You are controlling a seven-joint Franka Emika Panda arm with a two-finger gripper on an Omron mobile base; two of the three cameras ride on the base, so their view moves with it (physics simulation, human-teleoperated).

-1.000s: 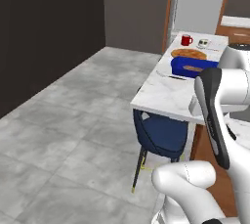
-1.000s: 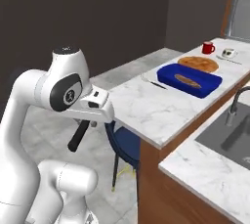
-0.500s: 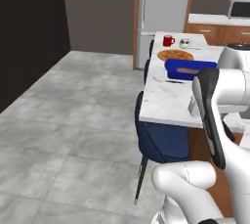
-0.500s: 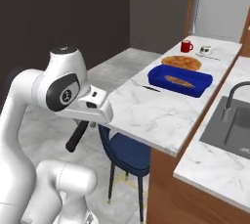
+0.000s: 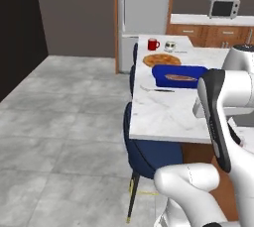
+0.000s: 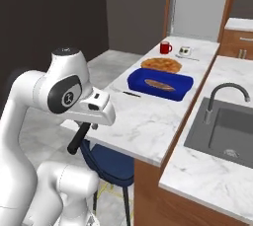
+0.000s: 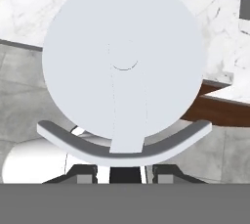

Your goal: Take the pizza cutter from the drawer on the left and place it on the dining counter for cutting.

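Floor (image 5: 59,122): grey stone-look tiles, spreading left of the island.
Wall (image 5: 74,13): plain grey, beyond the floor; a dark wall (image 5: 20,28) to its left.
Fridge (image 5: 145,3): pale, tall, behind the island's far end, framed in brown wood.
Chairs (image 5: 149,154): navy blue, tucked under the island's left edge, near one clearest.
Microwave (image 5: 223,7): silver, on a far white worktop over brown cabinets (image 5: 208,35).
Sink (image 6: 225,131): dark grey basin with curved tap (image 6: 222,94), right of the island.
Light: even, soft, no hard shadows.

The near end of the dining counter (image 5: 168,117) is bare surface. Farther along, a blue tray (image 5: 179,76), pizza (image 5: 161,60), red mug (image 5: 153,44) and a thin dark utensil (image 5: 158,89) crowd it. A navy chair (image 5: 149,151) stands under its edge.
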